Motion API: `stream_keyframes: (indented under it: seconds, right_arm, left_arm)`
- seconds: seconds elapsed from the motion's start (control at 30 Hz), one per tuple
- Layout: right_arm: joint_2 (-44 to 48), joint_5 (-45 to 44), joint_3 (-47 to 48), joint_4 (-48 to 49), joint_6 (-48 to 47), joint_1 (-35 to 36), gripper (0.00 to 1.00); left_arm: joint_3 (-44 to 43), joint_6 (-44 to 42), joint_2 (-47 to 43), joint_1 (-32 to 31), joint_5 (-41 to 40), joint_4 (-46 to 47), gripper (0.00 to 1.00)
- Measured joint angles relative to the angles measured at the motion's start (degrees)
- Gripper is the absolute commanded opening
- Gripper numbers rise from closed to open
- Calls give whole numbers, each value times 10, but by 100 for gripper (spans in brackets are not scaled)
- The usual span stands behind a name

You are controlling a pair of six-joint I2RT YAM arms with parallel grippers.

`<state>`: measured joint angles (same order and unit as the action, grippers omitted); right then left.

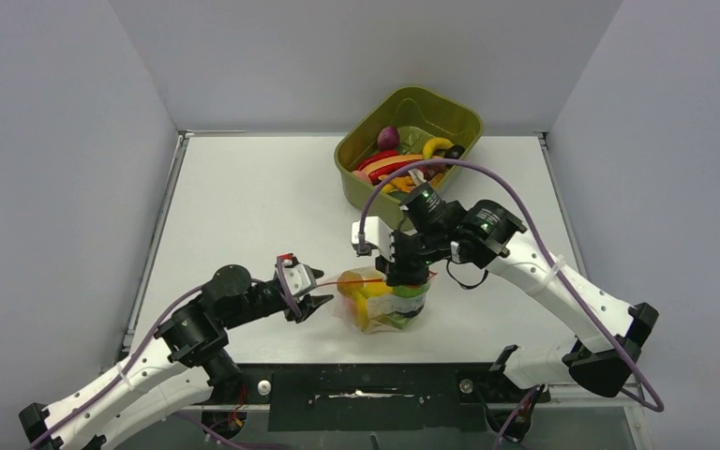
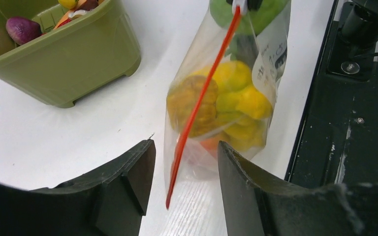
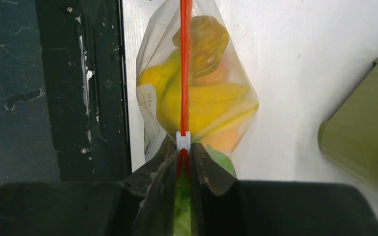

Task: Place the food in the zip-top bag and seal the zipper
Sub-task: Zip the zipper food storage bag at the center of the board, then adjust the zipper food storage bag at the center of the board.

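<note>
So the zip-top bag is sitting on the white table close to the near edge, right between the two arms, and it's stuffed with food: mostly yellow banana-looking pieces, something orange under them, and a green bit at the end nearest the right arm. The right claw is pinched down tight on the zipper, clamping the orange-red strip just behind the little white slider, which sits right at its fingertips. The left claw is partly open with nothing in it. From its wrist cam the free end of the strip dangles in the gap between the two fingers, and I can't tell if it brushes either one. The strip runs in a straight line from that end up to the right claw's pinch. The olive-green tub is at the far side of the table, well apart from the bag, with more toy pieces inside, purple, red, yellow and orange ones.
</note>
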<state>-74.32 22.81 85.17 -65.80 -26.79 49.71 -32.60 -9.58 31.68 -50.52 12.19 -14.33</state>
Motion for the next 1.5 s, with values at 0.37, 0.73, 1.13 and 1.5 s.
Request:
stream_keyframes:
  seconds: [0.37, 0.73, 1.13, 1.5]
  right_arm:
    - [-52, -1, -2, 8, 1, 49, 4]
    - [-51, 3, -13, 39, 3, 51, 39]
    - [72, -56, -71, 123, 168, -10, 52]
    - [131, -59, -127, 102, 270, -8, 55]
  left_arm:
    - [0, -41, 77, 0, 17, 47, 44]
    - [0, -66, 116, 1, 67, 59, 0]
    - [28, -25, 87, 28, 85, 87, 0]
    - [39, 10, 83, 57, 113, 112, 0]
